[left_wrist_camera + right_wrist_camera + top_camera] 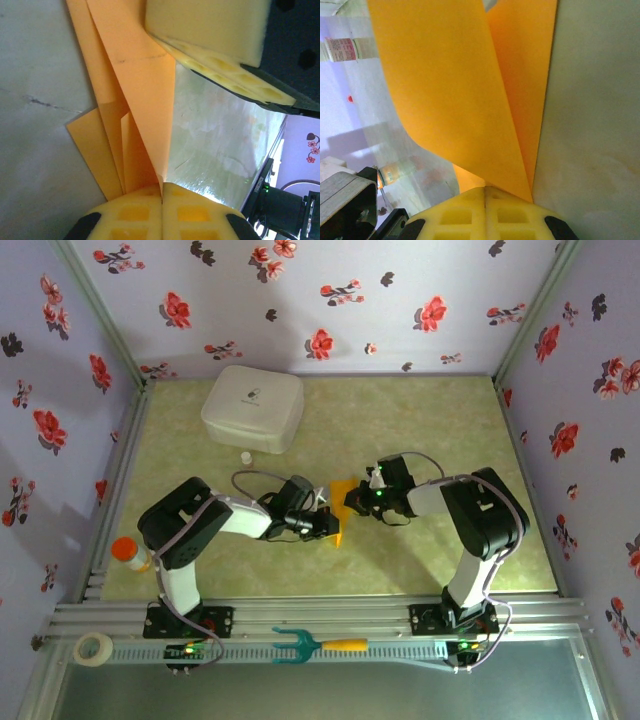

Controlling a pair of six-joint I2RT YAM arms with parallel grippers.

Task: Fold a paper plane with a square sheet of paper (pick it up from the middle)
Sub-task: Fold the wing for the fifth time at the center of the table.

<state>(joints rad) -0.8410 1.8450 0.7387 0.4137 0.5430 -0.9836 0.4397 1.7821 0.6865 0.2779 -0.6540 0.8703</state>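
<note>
The paper plane is an orange-yellow folded sheet held up between my two arms at the table's middle. In the left wrist view the paper plane shows several stacked folded layers fanning leftward, and my left gripper is shut on its lower edge. The right gripper's yellow pads press on the paper at the top of that view. In the right wrist view the paper plane curves up as a broad flap, with my right gripper shut on its corner. From above, the left gripper and the right gripper nearly meet.
A white lidded box stands at the back, with a small white bottle in front of it. An orange-capped bottle stands by the left arm's elbow. A tape roll and a teal fork lie on the front rail.
</note>
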